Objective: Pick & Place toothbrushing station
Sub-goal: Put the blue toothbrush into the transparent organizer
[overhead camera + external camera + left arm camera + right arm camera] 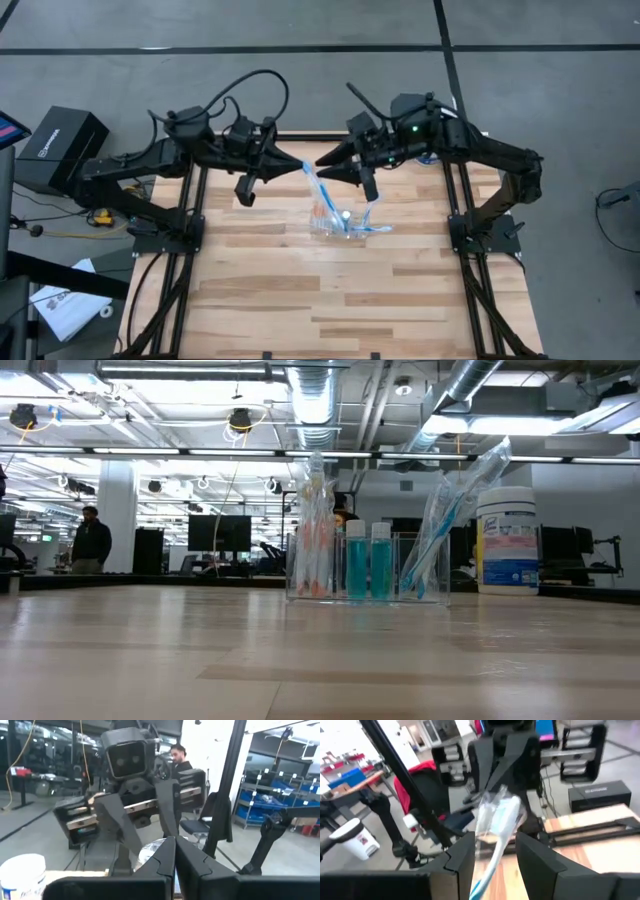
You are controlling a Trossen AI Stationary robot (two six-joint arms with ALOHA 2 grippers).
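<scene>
Your toothbrushing station [335, 222] is sitting on the table [300, 300] around the middle of its width, closer to the far edge than the near one. From the low camera you can see the clear holder standing upright with two teal bottles [367, 560] in the centre, orange-handled toothbrushes [312, 535] at one end and wrapped blue ones [445, 520] leaning out at the other. The white canister [507, 540] stands beside it, well behind.

Your left gripper [298, 167] is up by the far edge, fingers pinched fully together with the top end of a blue toothbrush's thin wrapper between them. Your right gripper [322, 162] faces it almost tip to tip, and its jaws are only partly spread, with a wrapped blue toothbrush [495, 827] between the fingers; I can't tell whether they actually press on it. A long wrapped brush [318, 190] hangs from the grippers in the air, well above the station.

There's a person [91, 542] standing off in the room behind.
</scene>
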